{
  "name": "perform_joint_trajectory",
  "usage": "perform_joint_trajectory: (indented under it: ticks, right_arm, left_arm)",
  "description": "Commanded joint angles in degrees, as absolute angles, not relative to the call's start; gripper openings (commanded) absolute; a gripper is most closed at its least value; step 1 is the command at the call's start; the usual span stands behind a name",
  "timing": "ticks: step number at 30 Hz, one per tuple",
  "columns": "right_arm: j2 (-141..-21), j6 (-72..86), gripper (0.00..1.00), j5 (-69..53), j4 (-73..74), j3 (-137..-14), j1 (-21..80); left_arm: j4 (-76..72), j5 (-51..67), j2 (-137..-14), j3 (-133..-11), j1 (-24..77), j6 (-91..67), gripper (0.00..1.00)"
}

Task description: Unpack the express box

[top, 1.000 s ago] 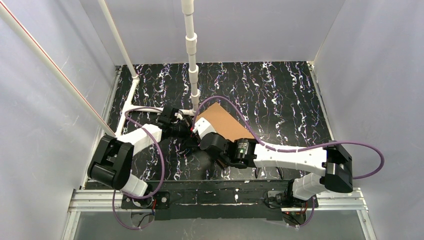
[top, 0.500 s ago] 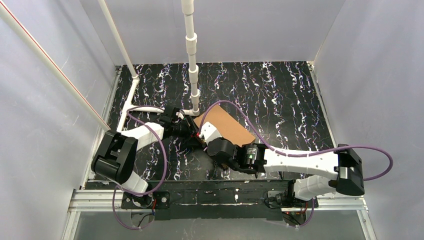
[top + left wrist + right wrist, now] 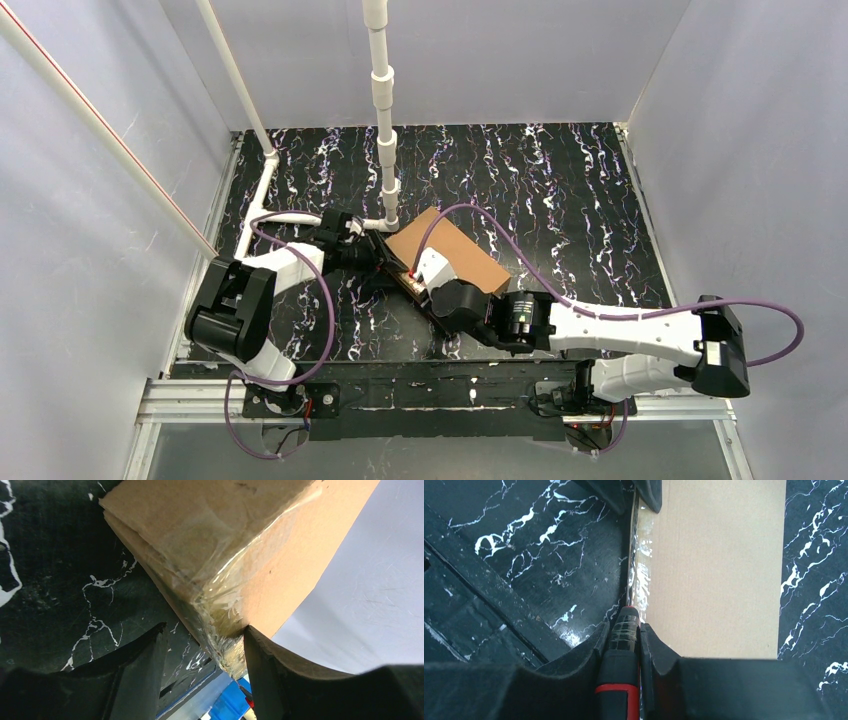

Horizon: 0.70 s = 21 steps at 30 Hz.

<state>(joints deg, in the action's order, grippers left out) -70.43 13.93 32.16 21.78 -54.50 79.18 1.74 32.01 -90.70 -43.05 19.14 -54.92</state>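
The express box (image 3: 455, 250) is a flat brown cardboard box lying slantwise on the black marbled table. Clear tape covers its left edge (image 3: 641, 575). My right gripper (image 3: 418, 278) is shut on a black-and-red cutter (image 3: 621, 680). The cutter's tip rests on the taped seam along the box's near-left edge. My left gripper (image 3: 383, 262) is at the box's far-left corner (image 3: 225, 625). Its fingers (image 3: 280, 680) stand apart, and the right finger touches the taped corner. The left gripper's fingers also show at the top of the right wrist view (image 3: 649, 492).
A white pipe frame (image 3: 385, 120) stands at the back left, just behind the left gripper. Grey walls enclose the table on three sides. Something blue (image 3: 235, 705) shows below the box corner. A black rail (image 3: 440, 375) runs along the near edge.
My right gripper has slid toward the near right along the box's left edge with the cutter. The box has turned a little. More of its top shows. The left gripper has stayed at the corner.
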Motion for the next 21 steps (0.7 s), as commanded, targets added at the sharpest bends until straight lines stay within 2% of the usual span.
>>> perform_joint_trajectory:
  ticks: [1,15,21]
  right_arm:
    - [-67.5,14.8,0.01,31.9,28.7,-53.6,79.8]
    - [-61.2,17.7,0.01,32.6,32.5,-49.6,81.9]
    - [-57.2,17.6,0.01,36.1,29.1,-45.7,83.9]
  left_arm:
    - [6.8,22.1,-93.0,-42.3,16.8,-51.9,0.53]
    - [7.0,22.8,-96.0,-43.1,13.1,-49.6,0.52]
    - [6.1,23.5,-98.0,-43.3,11.5,-49.2,0.52]
